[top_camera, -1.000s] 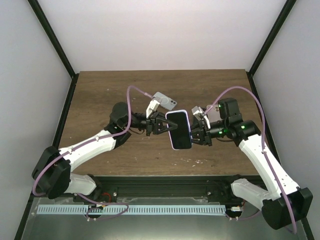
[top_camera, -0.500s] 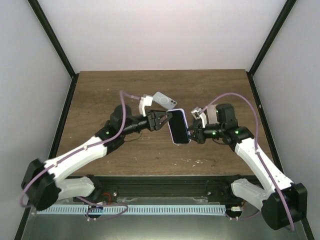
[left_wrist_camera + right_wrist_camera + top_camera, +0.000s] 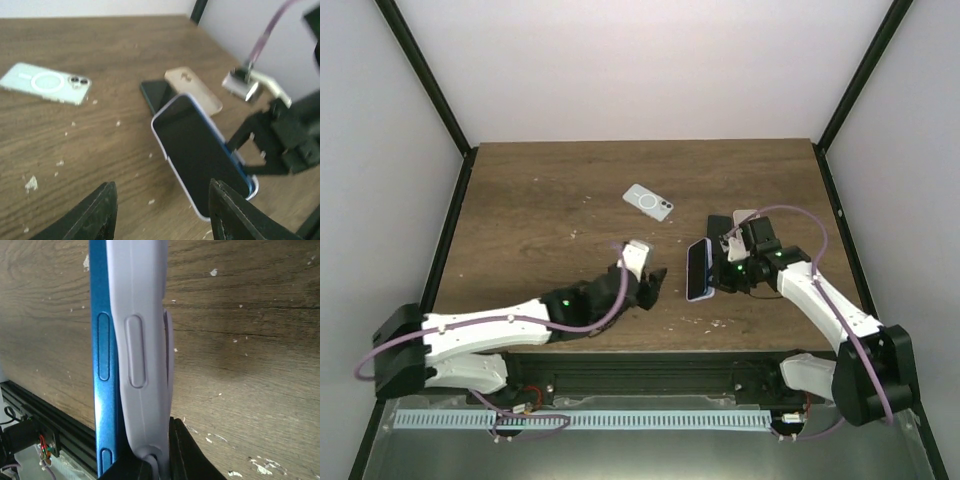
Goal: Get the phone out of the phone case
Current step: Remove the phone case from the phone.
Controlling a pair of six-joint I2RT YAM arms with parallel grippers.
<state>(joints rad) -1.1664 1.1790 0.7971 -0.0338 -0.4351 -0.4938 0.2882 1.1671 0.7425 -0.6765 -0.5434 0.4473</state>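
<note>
Phone [image 3: 102,350] edge sits proud of phone case [image 3: 141,320], right gripper [image 3: 714,275] clamped on its rim; left gripper [image 3: 651,284], empty and agape, should pinch blue edge.

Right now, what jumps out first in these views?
The blue phone in its lilac case, stood on edge right of centre, pinched by the right gripper. The left gripper hangs open near the front edge; a pale green phone lies flat farther back.

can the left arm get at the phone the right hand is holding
Probably yes: the open left hand faces the phone with nothing between them; the right hand grips its far side.
</note>
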